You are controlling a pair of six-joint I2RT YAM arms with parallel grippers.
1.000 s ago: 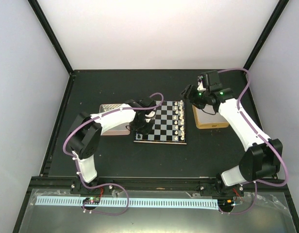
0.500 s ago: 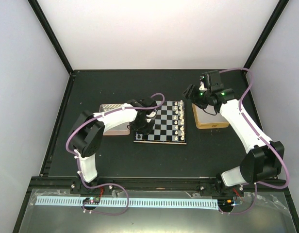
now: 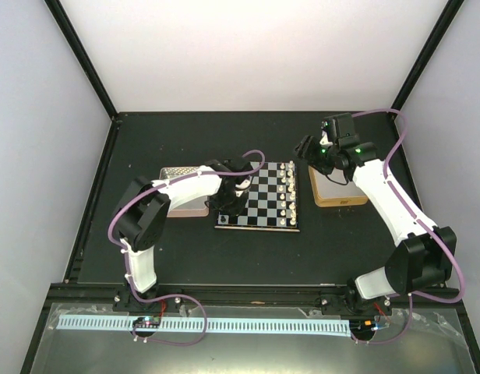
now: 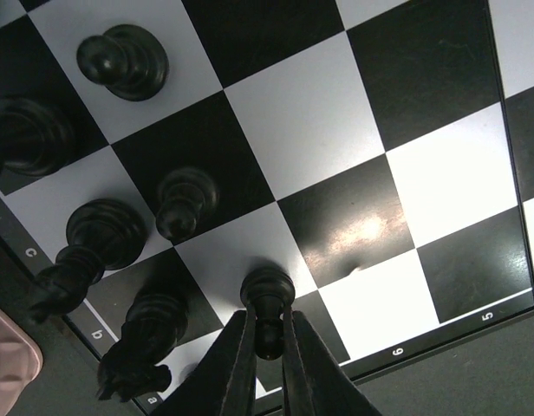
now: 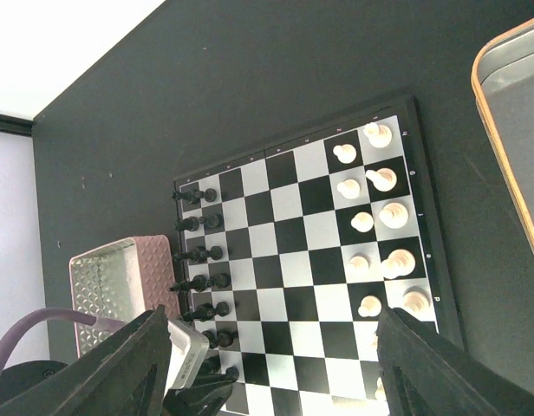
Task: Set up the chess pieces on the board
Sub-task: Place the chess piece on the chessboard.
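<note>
- Top external view, and the board (image 3: 259,204) sits mid-table (image 3: 224,257), with a pink tin (image 3: 178,207) just beside its left edge and a gold tin (image 3: 339,195) just off its right edge.
- White pieces (image 3: 287,195) line the board's right side in two columns.
- Trouble seeing the left side from above: the left arm (image 3: 185,187) reaches across the pink tin and covers the board's left edge, and a purple cable (image 3: 254,154) loops over its wrist.
- Left wrist view settles it: the left gripper (image 4: 267,334) is pinched narrow on the head of a black pawn (image 4: 267,290), and the pawn's base sits on a pale square near the board's lower rim.
- Other black pieces (image 4: 185,204) crowd the left of that frame, well clear of the fingers. They are turned, glossy and dark, with round bases.
- The checks are mirror-slick; one black square carries a bright glare. The rim is printed with small letters and numerals.
- Right gripper (image 5: 269,316) hangs above the table between board and gold tin, its jaws spread wide with nothing between them.
- Right wrist view looks down on the whole board: black pieces in a column at left, cream-white ones at right.
- The pink tin shows dimpled walls, the gold tin a smooth grey inside. The table is matte black.
</note>
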